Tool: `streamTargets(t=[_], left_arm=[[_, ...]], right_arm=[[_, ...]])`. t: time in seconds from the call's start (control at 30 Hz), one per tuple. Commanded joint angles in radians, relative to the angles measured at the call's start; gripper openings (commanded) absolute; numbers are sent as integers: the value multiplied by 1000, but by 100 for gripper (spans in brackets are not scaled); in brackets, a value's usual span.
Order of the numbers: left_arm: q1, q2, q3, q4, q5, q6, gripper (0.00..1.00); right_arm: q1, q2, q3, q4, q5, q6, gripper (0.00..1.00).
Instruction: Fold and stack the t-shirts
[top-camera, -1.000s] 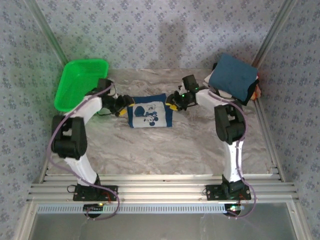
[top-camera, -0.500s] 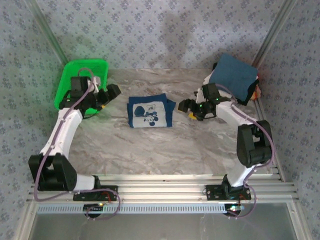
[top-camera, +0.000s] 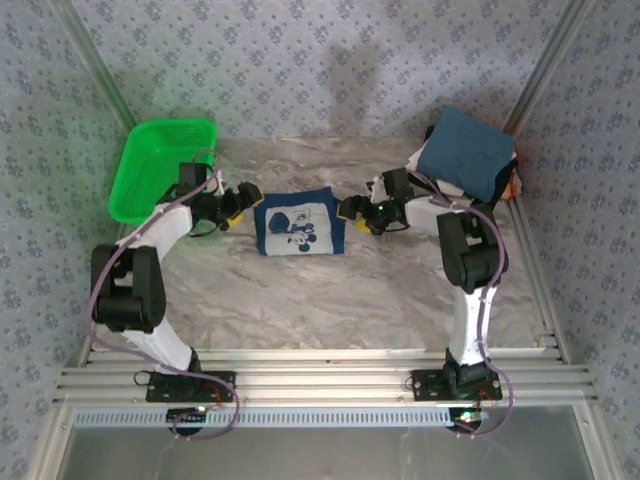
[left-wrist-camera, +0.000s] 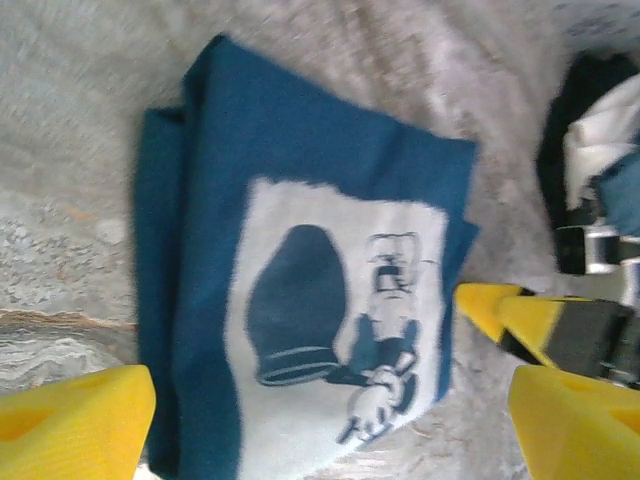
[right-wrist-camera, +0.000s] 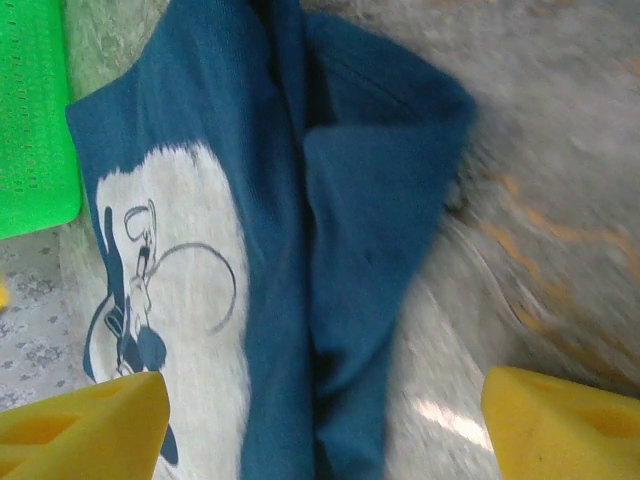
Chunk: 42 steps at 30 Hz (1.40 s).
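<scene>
A folded dark navy t-shirt (top-camera: 298, 226) with a pale printed picture lies flat in the middle of the table. My left gripper (top-camera: 240, 201) hovers just off its left edge, open and empty. My right gripper (top-camera: 350, 210) is close to its right edge, also open and empty. In the left wrist view the shirt (left-wrist-camera: 320, 290) lies between and beyond my yellow fingertips (left-wrist-camera: 70, 425), with the right gripper's yellow fingers (left-wrist-camera: 505, 312) at its far side. The right wrist view looks down on the shirt's folded edge (right-wrist-camera: 350, 250). A stack of folded t-shirts (top-camera: 466, 155), teal-blue on top, sits at the back right.
A bright green mesh basket (top-camera: 160, 168) stands at the back left, and its corner (right-wrist-camera: 35, 110) appears in the right wrist view. Metal frame posts and patterned walls close in the table. Bare marbled tabletop (top-camera: 320, 300) stretches in front of the shirt.
Both arms swung away from the navy shirt, then came back beside its left and right edges. Both sets of jaws have opened wider. The shirt has not moved.
</scene>
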Motion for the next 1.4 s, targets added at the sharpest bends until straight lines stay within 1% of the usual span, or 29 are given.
streamTargets(t=[0.0, 0.1, 0.23, 0.47, 0.6, 0.67, 0.7, 0.9, 1.0, 1.07, 1.17, 1.2, 1.23, 1.37], left_arm=[[-20, 76, 51, 3, -31, 23, 91], [-33, 142, 71, 17, -36, 17, 90], [-40, 198, 84, 35, -34, 14, 90], [-41, 220, 78, 49, -22, 24, 89], [-41, 227, 78, 39, -17, 43, 89], [-41, 231, 78, 31, -16, 54, 89], [-39, 230, 76, 25, -17, 59, 89], [-28, 188, 58, 11, -19, 72, 89], [-18, 144, 59, -13, -22, 81, 89], [-8, 107, 65, -46, -31, 94, 89], [17, 39, 75, -96, -36, 108, 89], [28, 9, 76, -111, -38, 114, 89], [41, -19, 77, -127, -41, 118, 90], [90, -125, 105, -198, -41, 147, 91]], right_arm=[[32, 87, 101, -12, -29, -11, 83], [61, 143, 194, -81, -29, -34, 83], [93, 178, 246, -154, -19, -57, 82], [131, 177, 262, -245, 27, -97, 82], [165, 197, 328, -374, 79, -160, 80], [171, 209, 344, -400, 104, -155, 76], [171, 215, 350, -407, 118, -145, 72], [184, 245, 385, -475, 227, -98, 35], [194, 254, 406, -495, 276, -74, 25], [202, 260, 428, -518, 311, -74, 21], [216, 267, 465, -587, 361, -80, 10], [218, 264, 475, -603, 389, -83, 3], [221, 254, 483, -616, 418, -85, 0], [229, 195, 508, -652, 528, -96, 0]])
